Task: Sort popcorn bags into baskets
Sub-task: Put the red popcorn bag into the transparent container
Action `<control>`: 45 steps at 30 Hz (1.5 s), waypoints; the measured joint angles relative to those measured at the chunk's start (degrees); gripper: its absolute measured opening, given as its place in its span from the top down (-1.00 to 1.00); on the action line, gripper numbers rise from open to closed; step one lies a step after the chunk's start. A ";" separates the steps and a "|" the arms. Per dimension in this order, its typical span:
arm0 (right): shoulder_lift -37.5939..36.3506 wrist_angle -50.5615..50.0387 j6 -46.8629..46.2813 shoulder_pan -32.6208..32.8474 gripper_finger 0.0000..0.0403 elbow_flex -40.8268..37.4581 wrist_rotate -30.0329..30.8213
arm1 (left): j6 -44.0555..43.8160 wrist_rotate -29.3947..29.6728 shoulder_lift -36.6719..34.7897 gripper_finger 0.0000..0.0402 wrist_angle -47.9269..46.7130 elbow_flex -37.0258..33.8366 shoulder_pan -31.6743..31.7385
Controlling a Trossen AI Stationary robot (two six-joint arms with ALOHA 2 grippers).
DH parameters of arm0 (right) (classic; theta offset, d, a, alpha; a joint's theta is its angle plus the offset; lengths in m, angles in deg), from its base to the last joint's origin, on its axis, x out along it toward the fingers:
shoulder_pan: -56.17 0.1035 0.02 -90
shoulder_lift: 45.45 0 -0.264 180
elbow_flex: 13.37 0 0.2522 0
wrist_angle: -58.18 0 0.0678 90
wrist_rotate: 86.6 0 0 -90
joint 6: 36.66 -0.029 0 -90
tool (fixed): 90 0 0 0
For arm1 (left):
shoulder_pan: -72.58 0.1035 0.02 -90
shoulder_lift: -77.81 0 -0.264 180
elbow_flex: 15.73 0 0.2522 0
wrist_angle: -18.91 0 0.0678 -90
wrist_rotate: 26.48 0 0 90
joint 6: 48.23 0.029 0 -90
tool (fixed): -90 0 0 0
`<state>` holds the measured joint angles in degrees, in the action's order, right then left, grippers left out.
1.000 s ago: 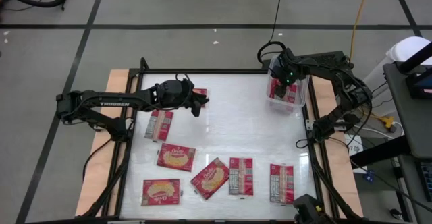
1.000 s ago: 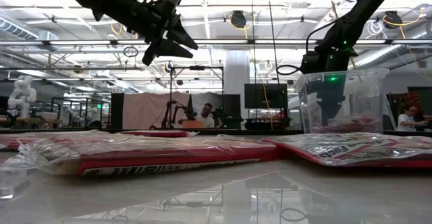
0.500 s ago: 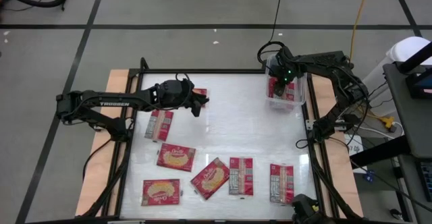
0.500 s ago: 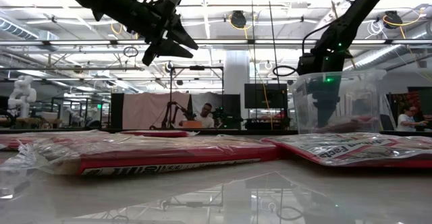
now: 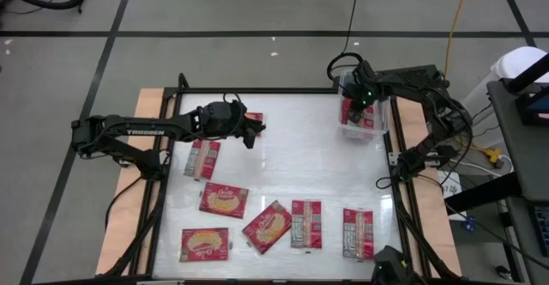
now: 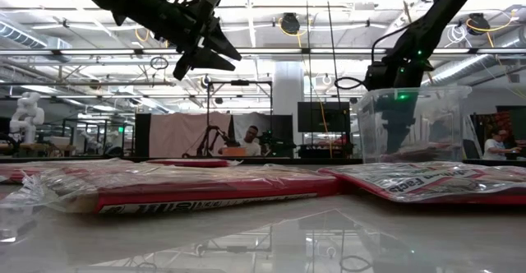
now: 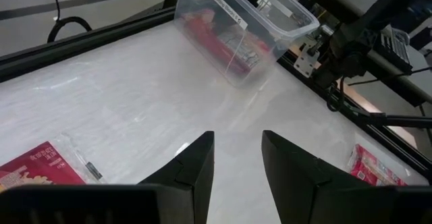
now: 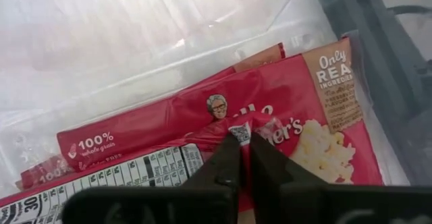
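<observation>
- Popcorn bags loose on the tabletop (image 5: pixel 292 160), high view: seven counted. Six in full view: one (image 5: pixel 202 158) left of centre, one (image 5: pixel 224 199) nearer, one (image 5: pixel 205 244) at near left, one tilted (image 5: pixel 267 226), two grey-panel-up ones (image 5: pixel 306 223) and (image 5: pixel 358 232) along the near side. A seventh (image 5: pixel 254 118) is partly hidden under the left gripper.
- More bags in the basket (image 5: pixel 378 129), one clear plastic bin at the far right corner of the tabletop. Right wrist view shows at least two stacked there; exact count cannot be told.
- Bag look: flat red rectangular packets; one face with a yellow popcorn picture, the other with a grey-white printed panel. Top bag in the basket (image 8: pixel 297 126) shows a small portrait logo, popcorn picture and white lettering; a nutrition-style panel shows on another bag (image 8: pixel 121 173) beside it.
- Right gripper (image 5: pixel 358 105): reaching down inside the basket, jaws clenched together, tips just at the red top bag; some bag film is pinched between them.
- Left gripper (image 5: pixel 253 134): raised over the far-left part of the tabletop, jaws partly apart, nothing between them; its wrist view looks across bare tabletop toward the basket.
- Low view: basket (image 6: pixel 411 125) at right with the right arm entering from above; a person sits in the room behind.
</observation>
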<state>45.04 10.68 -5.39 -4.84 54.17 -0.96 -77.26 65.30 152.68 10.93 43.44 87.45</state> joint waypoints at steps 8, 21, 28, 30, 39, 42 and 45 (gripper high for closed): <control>-6.03 -0.72 -4.05 0.02 1.00 -0.16 -0.32 | 0.24 0.00 0.00 0.37 0.02 0.00 -0.01; -17.36 -0.46 -9.05 0.28 1.00 -0.09 -3.17 | 0.32 0.00 -0.01 0.37 0.02 0.00 0.00; -27.23 0.28 -13.42 3.96 1.00 -0.05 -3.26 | 1.73 0.00 0.00 0.37 0.03 0.00 0.00; -30.27 1.72 -15.87 5.49 1.00 -0.05 -3.16 | 1.97 0.00 0.00 0.37 0.02 0.00 0.00; -41.63 9.23 -34.00 10.07 1.00 0.06 -0.02 | 1.35 0.02 -0.01 0.37 0.93 0.00 0.00; -44.37 13.26 -41.99 11.42 1.00 0.11 -0.37 | 1.12 0.85 0.00 0.37 1.85 0.00 0.00; -46.05 19.04 -46.83 13.13 1.00 0.11 -2.51 | -0.14 1.30 0.00 0.37 3.41 0.00 0.00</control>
<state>-1.01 29.73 -52.23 8.29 54.28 -3.47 -77.40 66.60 152.68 14.35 43.44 87.45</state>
